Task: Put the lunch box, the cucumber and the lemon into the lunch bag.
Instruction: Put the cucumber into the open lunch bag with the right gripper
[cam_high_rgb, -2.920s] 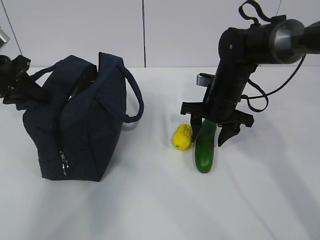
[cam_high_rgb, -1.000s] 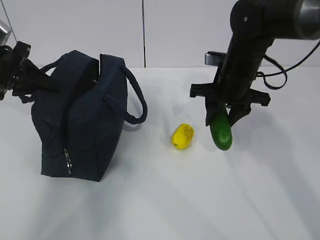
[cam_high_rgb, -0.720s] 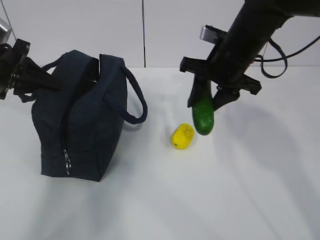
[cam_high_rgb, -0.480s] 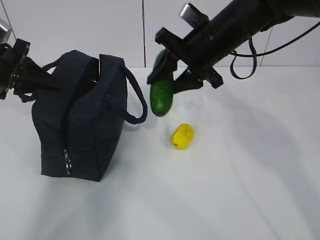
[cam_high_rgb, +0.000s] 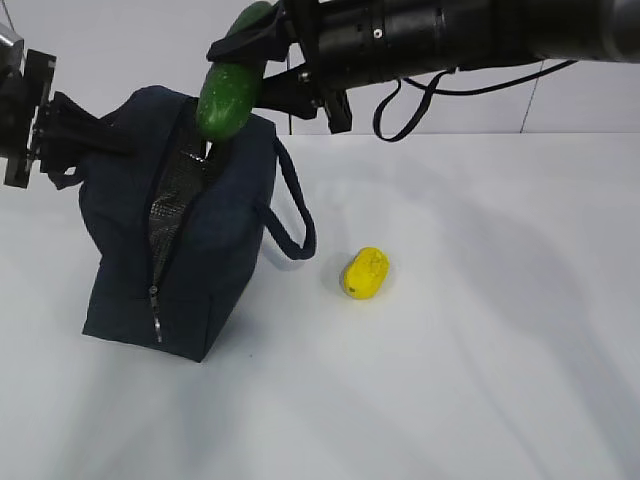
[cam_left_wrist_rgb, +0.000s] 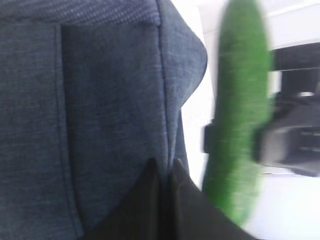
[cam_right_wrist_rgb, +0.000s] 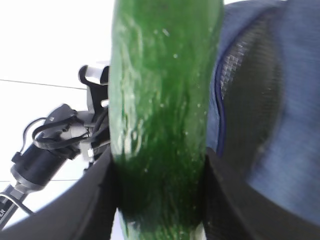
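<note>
The lunch bag (cam_high_rgb: 185, 250) stands on the table (cam_high_rgb: 480, 380) at left. The lemon (cam_high_rgb: 366, 273) lies on the table to its right, well apart. The cucumber (cam_high_rgb: 229, 95) hangs above the bag's top opening, clear of the table.

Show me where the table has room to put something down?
The white table is bare right of the lemon and all along the front. It is crowded at the left: the lunch bag stands there, the cucumber hangs over its opening, both grippers close by.
</note>
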